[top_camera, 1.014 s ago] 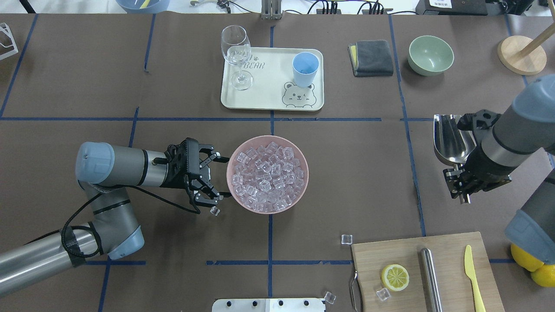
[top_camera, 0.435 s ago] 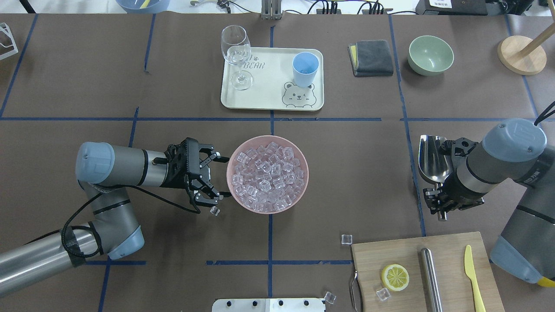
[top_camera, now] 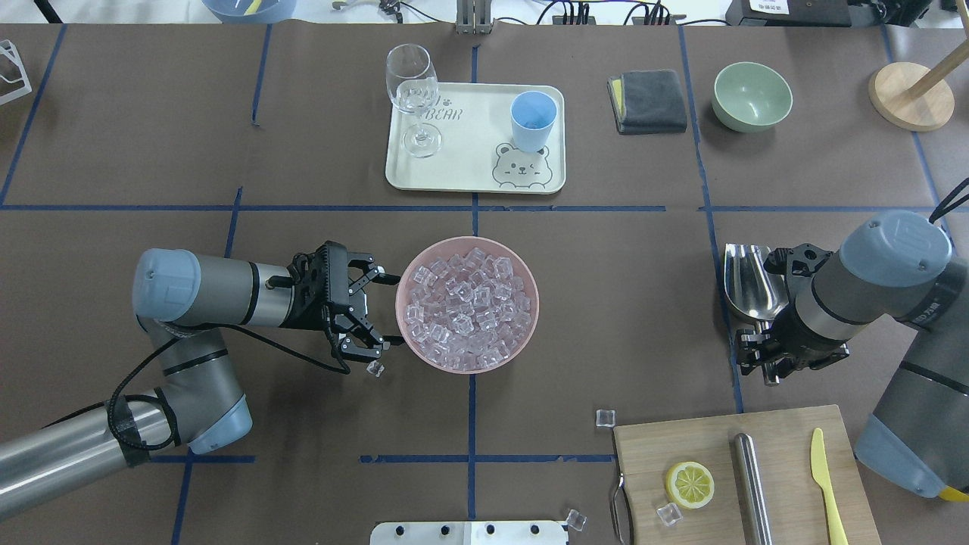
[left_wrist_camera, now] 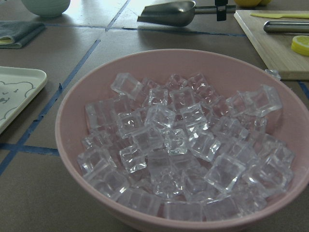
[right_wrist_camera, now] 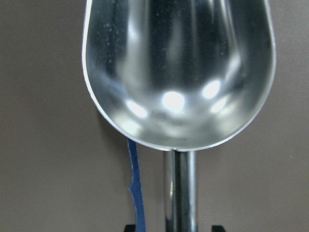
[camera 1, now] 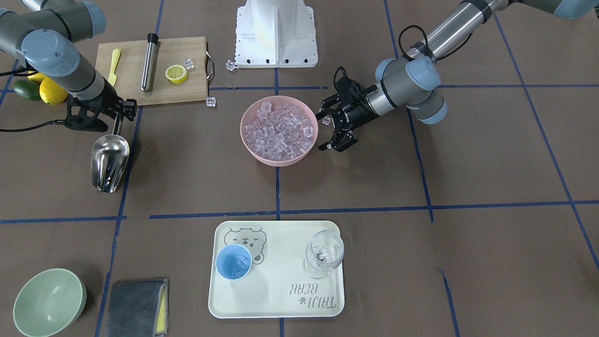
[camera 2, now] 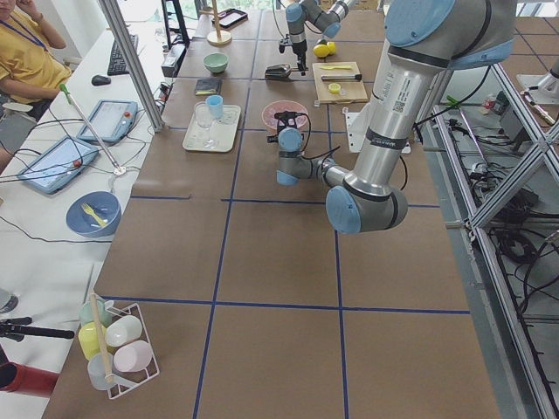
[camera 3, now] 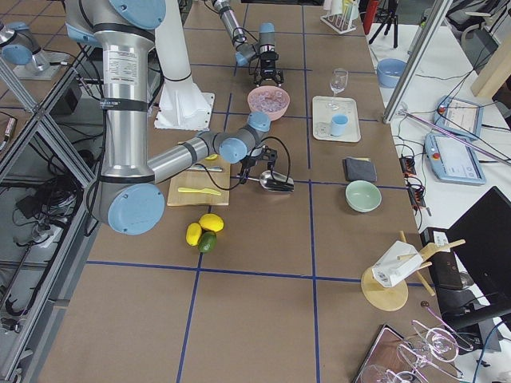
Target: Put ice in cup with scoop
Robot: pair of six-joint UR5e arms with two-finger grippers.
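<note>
Right jaws, opening to let go of the empty scoop (top_camera: 749,284), drop and pull in, low over tabletop (top_camera: 606,303) at bowl's (top_camera: 468,369) 3 o'clock; left jaws stay apart at 9; probably parking it.

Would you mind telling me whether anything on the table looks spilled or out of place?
Yes, four ice cubes lie loose outside the pink bowl: one by the left gripper, one off the cutting board's corner, one near the base plate, one on the board beside the lemon slice.

The left arm (top_camera: 219,291) and right arm (top_camera: 855,299) are grey tubes with blue-grey joint caps; 1 black cable (top_camera: 110,409) follows the left.
</note>
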